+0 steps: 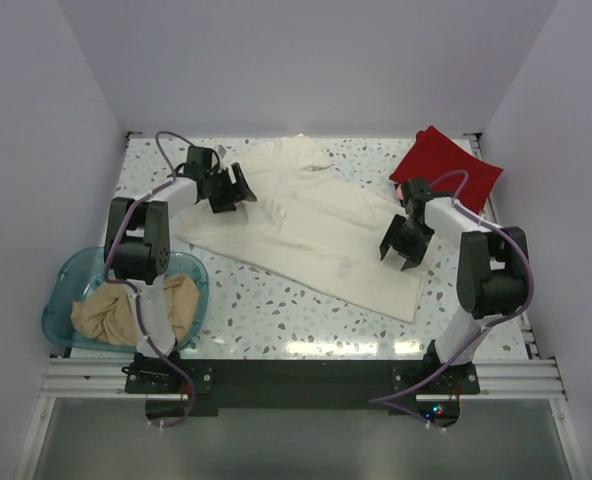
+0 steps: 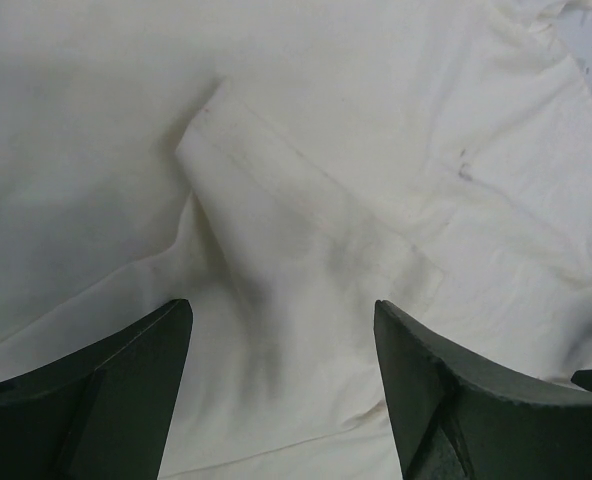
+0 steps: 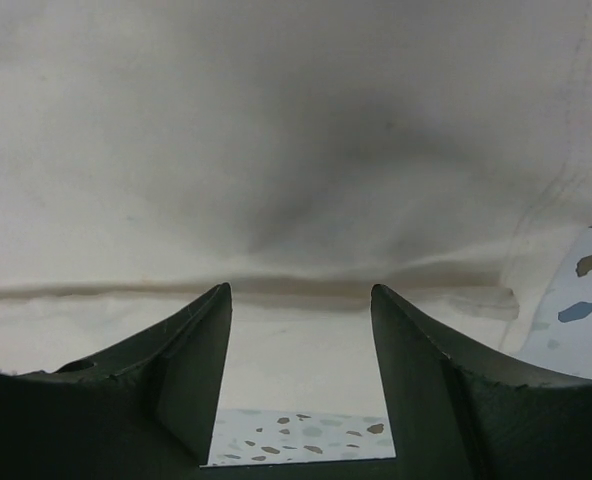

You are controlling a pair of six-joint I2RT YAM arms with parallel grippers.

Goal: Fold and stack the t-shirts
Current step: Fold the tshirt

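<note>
Top external: tan tee sitting in tub, near-left corner. Cream tee lying mid-table, fold prob. underway. R gripper, L gripper hovering over it, both agape, gripping nothing. Red tee waiting at far-right corner. Next: pinching an edge, folding over.

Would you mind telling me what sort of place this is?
Probably a robotics lab cell: plain white walls enclose a speckled tabletop, with two arms bolted to a metal rail.
</note>
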